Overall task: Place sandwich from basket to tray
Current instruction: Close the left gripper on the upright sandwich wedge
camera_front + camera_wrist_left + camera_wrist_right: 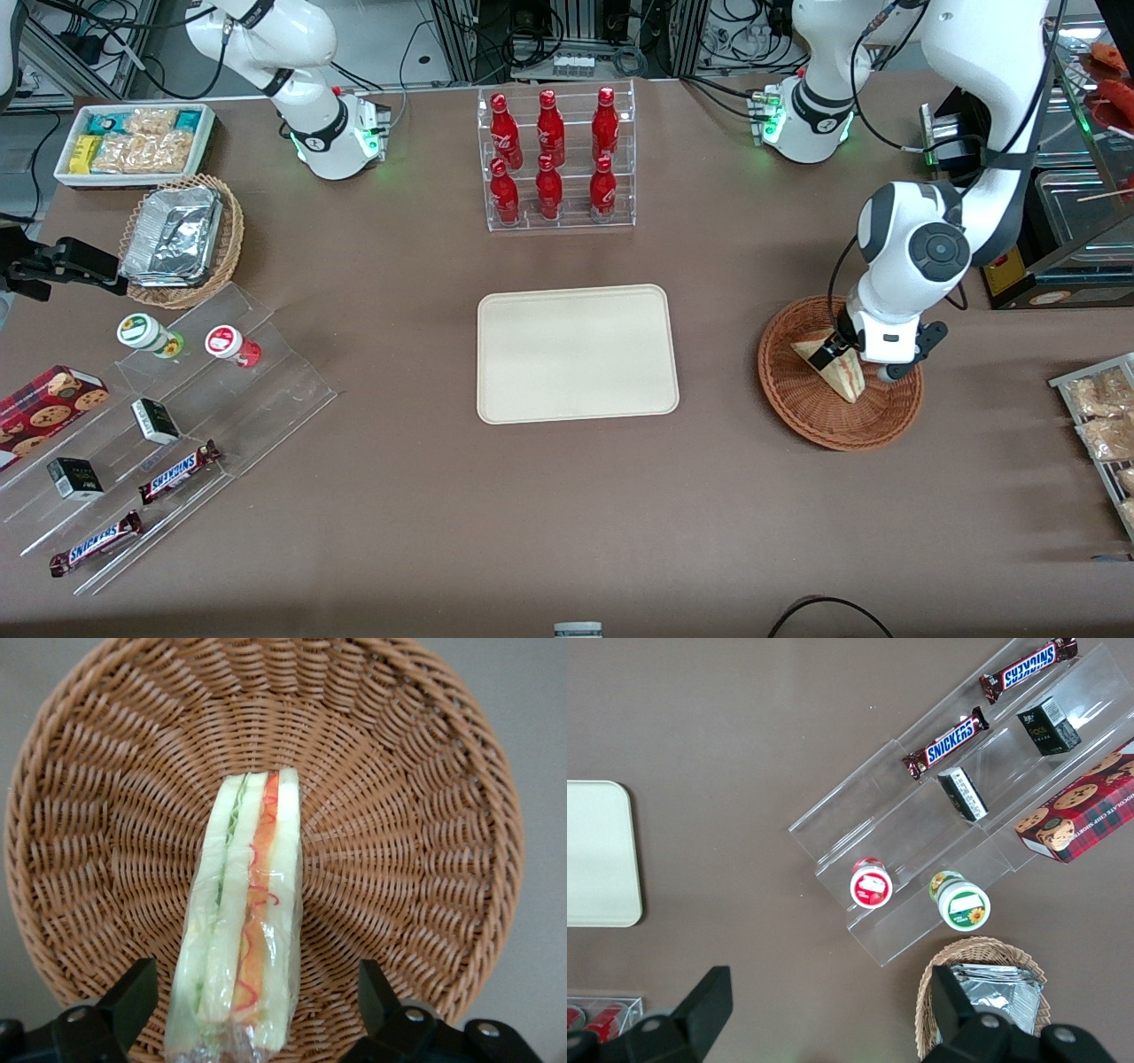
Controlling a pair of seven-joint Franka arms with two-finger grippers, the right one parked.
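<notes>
The gripper (252,1010) hung above the basket (802,408) at the right of the front view, fingers (133,997) wide open above the wrapped sandwich (244,921), which looked soft, light and slippery, best pinched gently across its flat bread sides.

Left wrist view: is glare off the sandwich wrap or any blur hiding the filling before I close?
Left wrist view: sharp and evenly lit; the sandwich wrap shows only mild sheen, with red and green layers readable; the open pincer is still above it. Front view: the arm blocks part of the sandwich; soft shadows, no glare.
</notes>
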